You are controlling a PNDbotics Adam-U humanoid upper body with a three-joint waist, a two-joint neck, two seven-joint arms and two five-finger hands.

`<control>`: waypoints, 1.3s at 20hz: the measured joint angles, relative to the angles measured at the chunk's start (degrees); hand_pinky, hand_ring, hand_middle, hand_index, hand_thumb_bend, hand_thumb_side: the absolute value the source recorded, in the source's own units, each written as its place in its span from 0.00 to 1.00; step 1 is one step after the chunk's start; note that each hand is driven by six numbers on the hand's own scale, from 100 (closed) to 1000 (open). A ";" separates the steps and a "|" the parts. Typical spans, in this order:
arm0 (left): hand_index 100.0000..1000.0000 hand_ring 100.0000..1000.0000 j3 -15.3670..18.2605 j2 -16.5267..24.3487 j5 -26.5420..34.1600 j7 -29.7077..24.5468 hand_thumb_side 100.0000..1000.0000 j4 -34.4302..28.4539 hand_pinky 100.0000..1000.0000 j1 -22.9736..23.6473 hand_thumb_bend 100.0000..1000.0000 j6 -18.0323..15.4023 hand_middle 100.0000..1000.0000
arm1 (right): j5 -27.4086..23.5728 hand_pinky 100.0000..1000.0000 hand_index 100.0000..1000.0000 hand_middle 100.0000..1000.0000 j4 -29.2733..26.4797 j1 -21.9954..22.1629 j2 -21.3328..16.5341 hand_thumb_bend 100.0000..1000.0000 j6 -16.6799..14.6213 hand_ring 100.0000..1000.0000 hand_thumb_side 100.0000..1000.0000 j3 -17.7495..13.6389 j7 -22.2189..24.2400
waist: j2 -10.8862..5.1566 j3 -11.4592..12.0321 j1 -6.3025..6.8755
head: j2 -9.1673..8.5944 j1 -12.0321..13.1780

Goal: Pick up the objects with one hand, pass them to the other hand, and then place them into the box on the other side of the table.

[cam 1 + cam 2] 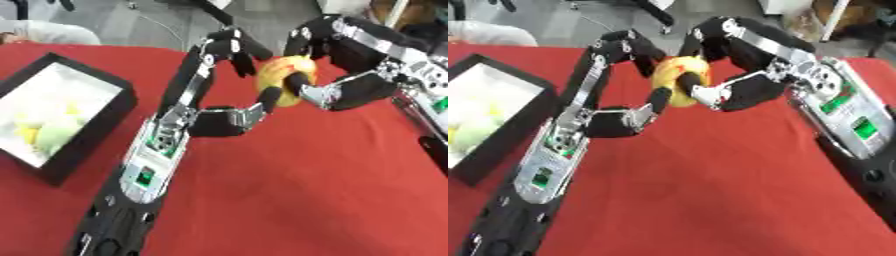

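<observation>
A yellow round fruit with a red blush (282, 71) is held in the air above the red table (306, 190), between both hands. My left hand (194, 75) reaches up from the lower left. Its fingers curl over the fruit's left side and its thumb (252, 112) comes up under the fruit. My right hand (750, 47) comes in from the right. Its fingers arch over the top of the fruit and its thumb crosses the front. A black box (96, 140) with a white lining sits at the table's left edge.
Several pale yellow-green items (48, 132) lie inside the box. My right forearm (842, 110) runs along the table's right side. The table's far edge lies just behind the hands, with grey floor beyond it.
</observation>
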 measured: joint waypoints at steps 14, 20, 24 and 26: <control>0.65 0.38 -0.24 0.01 -1.02 -5.50 0.34 0.06 0.35 -0.09 0.31 -0.27 0.48 | -1.90 0.43 0.09 0.22 0.00 -0.01 -0.42 0.00 -3.11 0.52 0.00 -0.03 2.33 | 0.00 -0.06 0.00 | 0.00 0.06; 0.61 0.35 -0.24 0.01 -1.05 -6.93 0.28 0.07 0.34 -0.10 0.25 -0.15 0.44 | -2.44 0.43 0.09 0.22 0.00 -0.01 -0.43 0.00 -4.20 0.52 0.00 -0.21 2.98 | 0.00 -0.19 0.00 | 0.00 0.07; 0.57 0.31 -0.24 0.00 -1.05 -7.21 0.24 0.07 0.32 -0.13 0.13 -0.24 0.39 | -2.55 0.43 0.09 0.22 0.01 -0.01 -0.44 0.00 -4.70 0.52 0.00 -0.37 3.22 | 0.00 -0.29 0.00 | 0.00 0.07; 0.53 0.28 -0.25 -0.05 -1.05 -7.19 0.21 0.05 0.29 -0.14 0.00 -0.25 0.35 | -2.71 0.43 0.09 0.22 0.01 -0.01 -0.44 0.00 -4.93 0.52 0.00 -0.38 3.42 | 0.00 -0.34 0.00 | 0.00 0.07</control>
